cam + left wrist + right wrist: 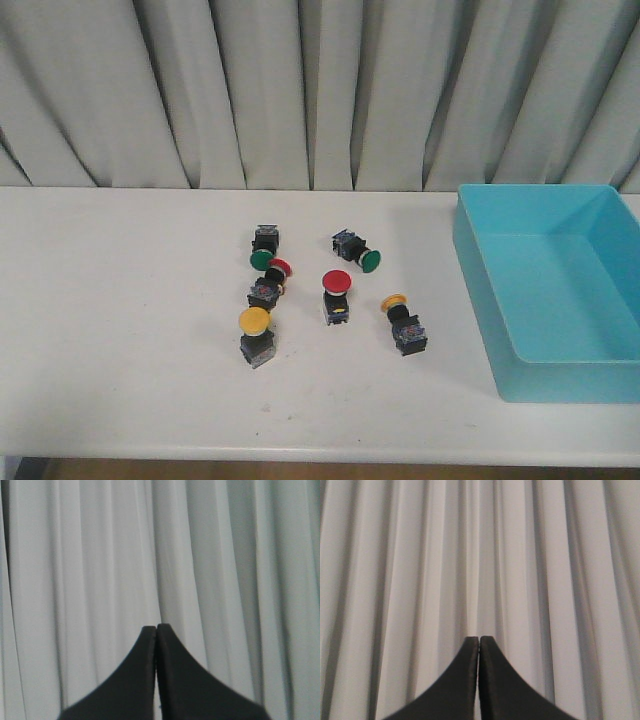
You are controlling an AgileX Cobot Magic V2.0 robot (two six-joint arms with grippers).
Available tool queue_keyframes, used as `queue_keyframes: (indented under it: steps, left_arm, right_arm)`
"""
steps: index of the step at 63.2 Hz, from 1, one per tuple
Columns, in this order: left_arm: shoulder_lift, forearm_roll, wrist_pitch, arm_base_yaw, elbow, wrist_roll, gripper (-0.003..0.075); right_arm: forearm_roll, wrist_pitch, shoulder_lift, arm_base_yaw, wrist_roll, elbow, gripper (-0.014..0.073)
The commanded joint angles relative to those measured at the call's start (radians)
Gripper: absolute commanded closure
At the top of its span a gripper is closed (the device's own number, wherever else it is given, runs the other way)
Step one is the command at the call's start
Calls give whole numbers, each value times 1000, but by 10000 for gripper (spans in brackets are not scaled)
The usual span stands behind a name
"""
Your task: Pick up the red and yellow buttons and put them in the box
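In the front view, several push buttons lie in a cluster on the white table (120,330). One red button (337,283) lies at the centre, another red button (279,268) to its left. One yellow button (254,321) lies front left, another yellow button (394,301) front right. The turquoise box (480,290) stands at the right and holds nothing. Neither gripper shows in the front view. My left gripper (156,628) and right gripper (479,639) each show only in their wrist views, shut and empty, facing the curtain.
Two green buttons lie at the back of the cluster, one green button (262,259) on the left and another green button (370,261) on the right. A grey pleated curtain (300,90) hangs behind the table. The table's front edge (300,458) is near.
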Motion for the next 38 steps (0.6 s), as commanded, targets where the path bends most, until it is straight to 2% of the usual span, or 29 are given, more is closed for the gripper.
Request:
queue_keyframes:
  steps: [1, 8, 15, 22, 31, 38]
  left_arm:
    - [223, -1, 66, -9, -244, 57, 726]
    - [477, -1, 254, -9, -469, 56, 726]
    - [666, -2, 265, -9, -585, 55, 726]
    - [790, -40, 263, -9, -610, 30, 726]
    - [910, -80, 239, -10, -610, 10, 717]
    - [977, -80, 277, -40, -650, 10, 648]
  right_arm:
    - [-53, 142, 246, 1, 0, -262, 599]
    - [-46, 317, 502, 1, 26, -452, 599]
    - [-46, 326, 663, 2, 46, -531, 599]
    - [-46, 298, 745, 2, 47, -527, 599]
    - [-53, 418, 814, 2, 45, -527, 588]
    - [-94, 474, 840, 2, 16, -527, 503]
